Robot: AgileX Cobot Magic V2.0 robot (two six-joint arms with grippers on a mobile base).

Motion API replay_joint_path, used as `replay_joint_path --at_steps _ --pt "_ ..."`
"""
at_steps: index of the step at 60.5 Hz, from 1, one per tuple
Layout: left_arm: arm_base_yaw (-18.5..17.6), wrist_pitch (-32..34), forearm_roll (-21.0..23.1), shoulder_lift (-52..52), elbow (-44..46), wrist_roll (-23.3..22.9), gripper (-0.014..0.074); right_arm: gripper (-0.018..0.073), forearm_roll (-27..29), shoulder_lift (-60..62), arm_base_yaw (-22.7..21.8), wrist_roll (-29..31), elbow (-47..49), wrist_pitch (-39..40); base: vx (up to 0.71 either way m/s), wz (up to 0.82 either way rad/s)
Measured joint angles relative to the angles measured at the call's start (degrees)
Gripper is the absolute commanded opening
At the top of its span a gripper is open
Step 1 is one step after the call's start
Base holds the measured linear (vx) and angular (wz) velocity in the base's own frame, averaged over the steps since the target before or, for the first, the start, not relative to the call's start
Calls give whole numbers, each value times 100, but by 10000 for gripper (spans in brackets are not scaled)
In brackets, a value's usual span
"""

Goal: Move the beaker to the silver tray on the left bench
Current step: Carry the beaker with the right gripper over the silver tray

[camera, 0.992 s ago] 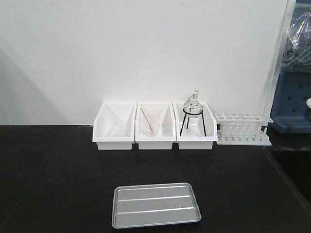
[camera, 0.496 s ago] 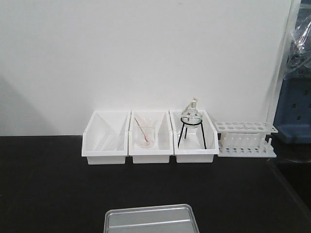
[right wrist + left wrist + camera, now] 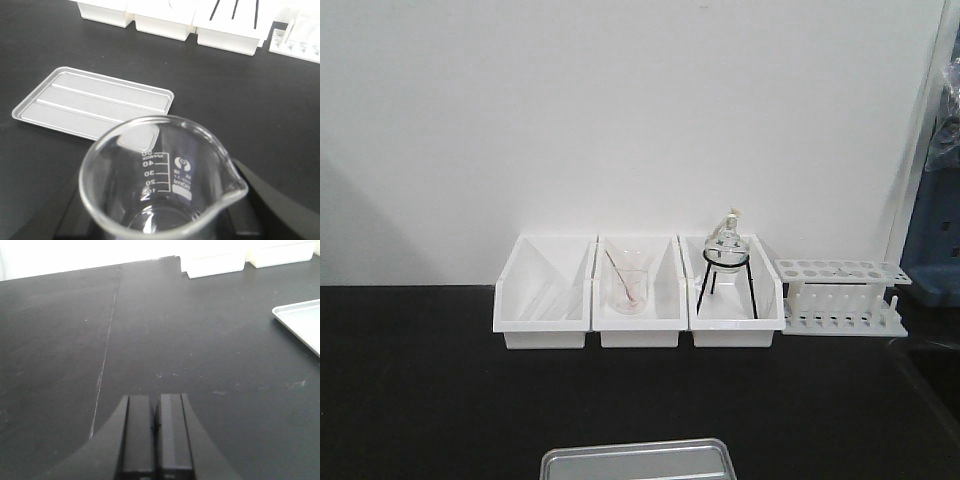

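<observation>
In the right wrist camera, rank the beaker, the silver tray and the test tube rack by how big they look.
1. beaker: fills the lower frame, being nearest the camera.
2. silver tray: fully in view, farther off.
3. test tube rack: cut off at the top edge.

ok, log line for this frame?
right hand: shut on beaker | left hand: shut, empty | silver tray: empty, on left bench | beaker: not yet in tray

tray [image 3: 634,459]: near part cut off by front view's bottom edge, only a corner shows in left wrist view | beaker [image 3: 160,170]: base cut off below | right gripper [image 3: 165,215]: mostly hidden behind beaker
</observation>
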State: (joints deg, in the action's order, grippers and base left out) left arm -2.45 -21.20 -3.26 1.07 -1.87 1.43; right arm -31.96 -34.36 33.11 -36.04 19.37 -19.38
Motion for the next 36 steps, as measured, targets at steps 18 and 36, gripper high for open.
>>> replay_joint_path --at_steps 18,36 --pt "0 0 0 0 0 0 1 -11 0 0 0 0 0 0 0 0" --pt "0 0 0 0 0 0 1 -11 0 0 0 0 0 -2 0 0"
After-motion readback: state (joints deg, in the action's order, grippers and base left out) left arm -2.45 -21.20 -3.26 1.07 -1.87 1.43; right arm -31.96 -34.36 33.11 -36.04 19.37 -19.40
